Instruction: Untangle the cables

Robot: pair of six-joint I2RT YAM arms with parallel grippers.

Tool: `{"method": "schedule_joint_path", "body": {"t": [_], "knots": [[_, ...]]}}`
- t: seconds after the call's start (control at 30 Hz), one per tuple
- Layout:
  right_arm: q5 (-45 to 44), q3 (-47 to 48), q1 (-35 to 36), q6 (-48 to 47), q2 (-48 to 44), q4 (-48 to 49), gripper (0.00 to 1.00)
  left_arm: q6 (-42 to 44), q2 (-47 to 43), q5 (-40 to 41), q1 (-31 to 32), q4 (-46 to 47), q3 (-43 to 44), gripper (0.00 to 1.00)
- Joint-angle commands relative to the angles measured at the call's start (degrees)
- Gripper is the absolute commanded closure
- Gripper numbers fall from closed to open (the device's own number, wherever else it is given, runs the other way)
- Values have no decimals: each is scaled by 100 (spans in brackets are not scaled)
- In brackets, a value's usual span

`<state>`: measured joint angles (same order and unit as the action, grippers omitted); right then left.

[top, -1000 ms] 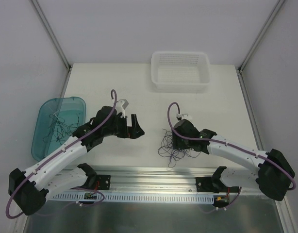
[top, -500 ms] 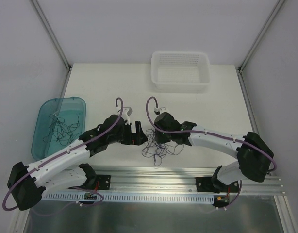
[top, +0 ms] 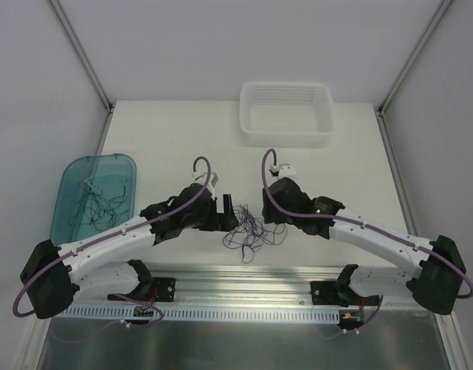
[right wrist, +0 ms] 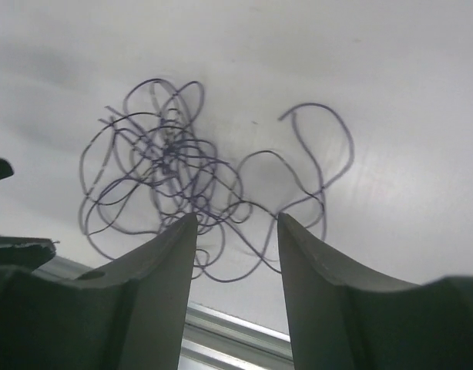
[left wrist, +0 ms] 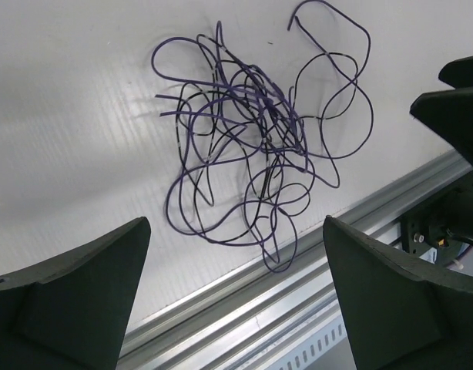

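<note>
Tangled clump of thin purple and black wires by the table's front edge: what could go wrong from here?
The clump of thin purple and black wires lies beside the grooved aluminium rail; a dragged loop could snag there. The open left gripper and right gripper flank it; gripping the knotted middle might tighten it.

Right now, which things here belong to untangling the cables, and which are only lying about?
For the job: tangled cables, cable strands in the teal bin, left gripper, right gripper.
Lying about: white basket.
</note>
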<state>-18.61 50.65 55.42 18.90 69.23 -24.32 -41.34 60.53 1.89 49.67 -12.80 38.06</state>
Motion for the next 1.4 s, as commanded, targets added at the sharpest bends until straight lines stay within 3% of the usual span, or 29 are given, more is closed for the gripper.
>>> {"method": "schedule_joint_path", "body": {"t": [0.0, 0.33, 0.7, 0.83, 0.9, 1.0, 1.1, 1.37], "knots": [[-688, -362, -320, 456, -410, -548, 51, -155, 379, 391, 218, 172, 508, 4], [-275, -828, -1436, 1353, -69, 136, 53, -663, 1689, 1172, 605, 164, 1168, 9], [200, -1066, -1578, 1617, 776, 1113, 57, -770, 2709, 1305, 746, 172, 1423, 20], [358, -1145, -1569, 1661, 917, 1289, 66, -858, 2824, 1393, 746, 172, 1327, 34], [358, -1154, -1578, 1644, 891, 1245, 73, -858, 2824, 1489, 746, 164, 1230, 49], [262, -1163, -1578, 1521, 567, 983, 94, -832, 2683, 1691, 737, 137, 1089, 74], [-176, -1005, -1587, 1214, 171, 387, 99, -779, 2473, 1928, 650, -3, 932, 93], [-872, -180, -2289, 221, -1701, -1241, 99, -674, 1498, 1956, -334, -258, 167, 99]]}}
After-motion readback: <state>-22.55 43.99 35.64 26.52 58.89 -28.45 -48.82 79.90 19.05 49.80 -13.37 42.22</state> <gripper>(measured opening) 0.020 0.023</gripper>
